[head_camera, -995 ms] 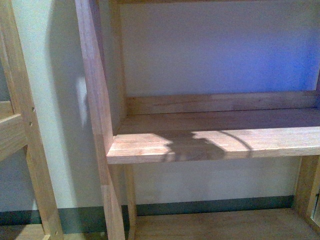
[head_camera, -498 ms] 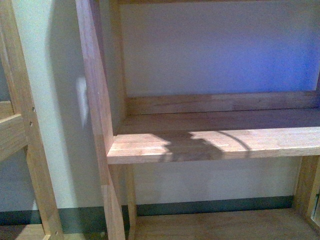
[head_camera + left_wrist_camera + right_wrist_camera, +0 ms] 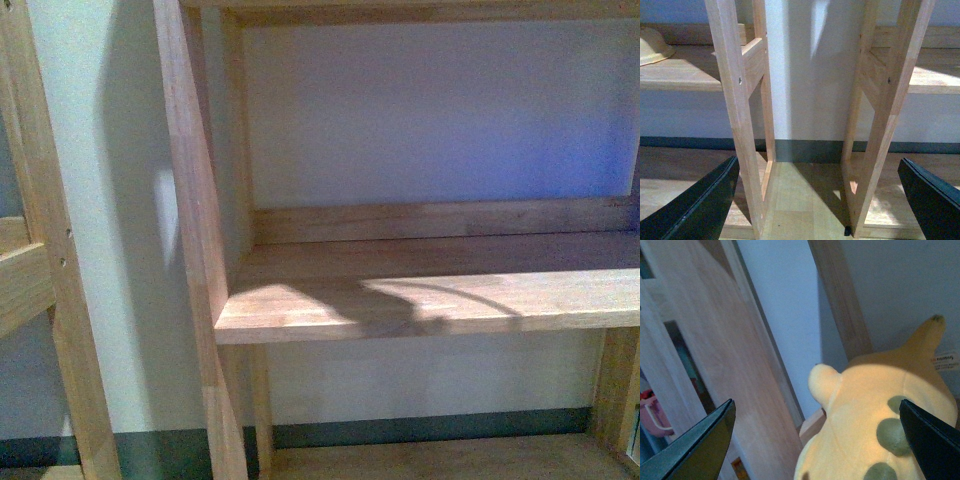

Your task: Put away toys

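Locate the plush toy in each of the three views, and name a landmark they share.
Front view: not in it; only the shelf and wall show.
Left wrist view: not in it.
Right wrist view: the plush toy fills the lower right, between the open jaws; whether they touch it is unclear.
Shared landmark: the light wooden shelf posts against the pale wall.

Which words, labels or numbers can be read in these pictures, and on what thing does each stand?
None can be read.
Small white tag beside the yellow plush toy, right wrist view: dark print, too small and blurred to read.
Wooden shelf in the front view, wooden frames in the left wrist view: no text.
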Robot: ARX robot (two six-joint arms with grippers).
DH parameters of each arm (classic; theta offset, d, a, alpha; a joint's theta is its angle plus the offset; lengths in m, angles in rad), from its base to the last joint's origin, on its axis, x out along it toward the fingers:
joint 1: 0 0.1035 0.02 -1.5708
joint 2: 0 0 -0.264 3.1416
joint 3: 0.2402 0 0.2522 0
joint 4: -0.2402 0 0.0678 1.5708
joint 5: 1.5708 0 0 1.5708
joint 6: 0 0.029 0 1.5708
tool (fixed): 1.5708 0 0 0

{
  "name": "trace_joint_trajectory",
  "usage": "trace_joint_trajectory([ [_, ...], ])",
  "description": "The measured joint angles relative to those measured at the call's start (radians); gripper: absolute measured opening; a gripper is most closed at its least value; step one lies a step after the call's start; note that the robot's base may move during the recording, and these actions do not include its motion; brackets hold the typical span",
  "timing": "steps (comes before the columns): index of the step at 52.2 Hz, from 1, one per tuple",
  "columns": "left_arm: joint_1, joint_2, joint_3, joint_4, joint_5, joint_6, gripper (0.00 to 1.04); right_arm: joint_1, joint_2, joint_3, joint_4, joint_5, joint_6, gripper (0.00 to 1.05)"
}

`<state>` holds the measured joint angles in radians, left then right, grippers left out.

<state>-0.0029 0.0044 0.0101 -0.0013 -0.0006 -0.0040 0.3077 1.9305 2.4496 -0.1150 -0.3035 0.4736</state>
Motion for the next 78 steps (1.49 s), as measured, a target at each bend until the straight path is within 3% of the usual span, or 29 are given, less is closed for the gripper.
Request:
trace_joint_trajectory([
  [12,0.0,0.0,0.0,0.0,0.0,0.0,0.98,-0.024,-0.173,-0.254,0.098,0.027,-0.028,0.98],
  [20,0.0,0.0,0.0,0.0,0.0,0.0,0.98,-0.017,-0.414,-0.6,0.187,0.214,-0.272,0.98],
  [26,0.0,0.0,0.0,0.0,0.0,0.0,0.98,-0.024,-0.599,-0.837,0.298,0.257,-0.398,0.98],
  [33,0.0,0.0,0.0,0.0,0.0,0.0,0.98,-0.076,-0.835,-1.128,0.373,0.251,-0.423,0.98],
  [41,0.0,0.0,0.0,0.0,0.0,0.0,0.98,-0.216,-1.093,-1.501,0.404,0.208,-0.391,0.98],
  [54,0.0,0.0,0.0,0.0,0.0,0.0,0.98,-0.352,-1.375,-1.871,0.404,0.136,-0.33,0.98],
  [61,0.0,0.0,0.0,0.0,0.0,0.0,0.98,-0.325,-1.535,-2.02,0.38,0.145,-0.328,0.98],
  [65,0.0,0.0,0.0,0.0,0.0,0.0,0.98,-0.263,-1.634,-2.105,0.37,0.199,-0.341,0.98],
  [71,0.0,0.0,0.0,0.0,0.0,0.0,0.98,-0.122,-1.695,-2.129,0.129,0.459,-0.412,0.83],
  [73,0.0,0.0,0.0,0.0,0.0,0.0,0.98,-0.095,-1.712,-2.161,0.095,0.504,-0.423,0.78],
  [78,0.0,0.0,0.0,0.0,0.0,0.0,0.98,-0.093,-1.74,-2.237,0.077,0.505,-0.446,0.64],
])
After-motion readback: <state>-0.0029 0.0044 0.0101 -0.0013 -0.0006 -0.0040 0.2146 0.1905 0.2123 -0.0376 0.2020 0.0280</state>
